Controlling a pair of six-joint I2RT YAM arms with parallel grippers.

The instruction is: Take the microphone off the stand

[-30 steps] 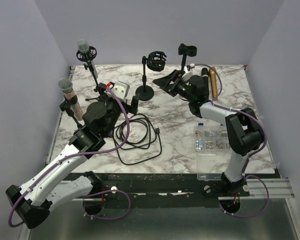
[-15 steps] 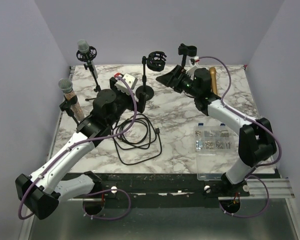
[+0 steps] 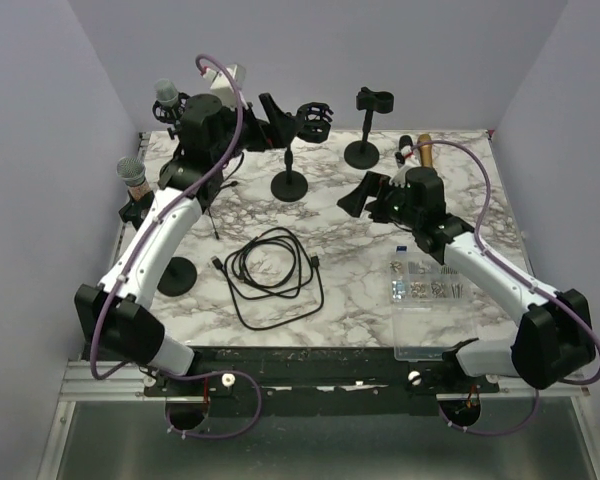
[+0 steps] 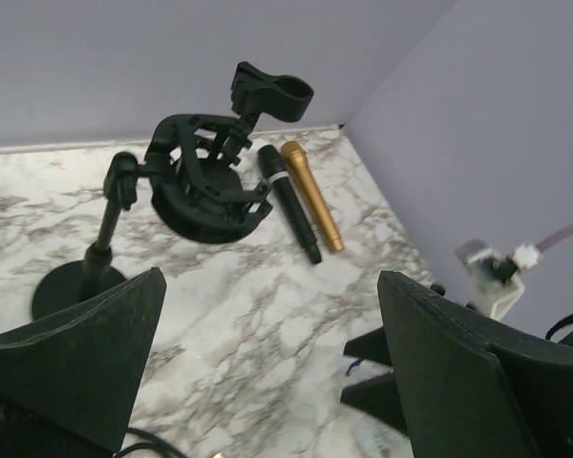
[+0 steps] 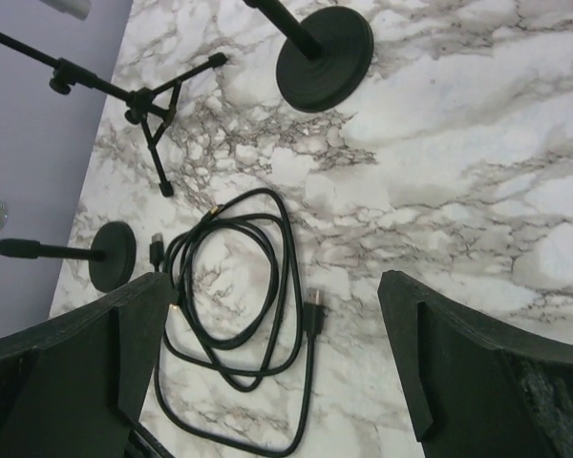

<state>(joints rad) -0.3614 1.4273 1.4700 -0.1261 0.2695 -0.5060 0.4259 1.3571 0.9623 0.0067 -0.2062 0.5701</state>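
Though partly hidden: four stands (image 3: pixel 175 275) (image 3: pixel 289 186) (image 3: pixel 361 154) (image 5: pixel 145 113), apparently four microphones (image 3: pixel 166 93) (image 3: pixel 133 173) (image 4: pixel 288 202) (image 4: pixel 312 196), one cable (image 3: pixel 235 268).

Light: was bright, even, diffuse
Shadows: were soft and faint on the table (image 3: pixel 360 290)
Focus: overhead was sharp; wrist-view foregrounds were soft

The left arm is stretched high and far toward the back, and the left gripper (image 3: pixel 280 116) has its fingers spread wide, pointing right. The right arm lies low and extended. The right gripper (image 3: pixel 362 197) is equally wide apart, fingers aimed left.
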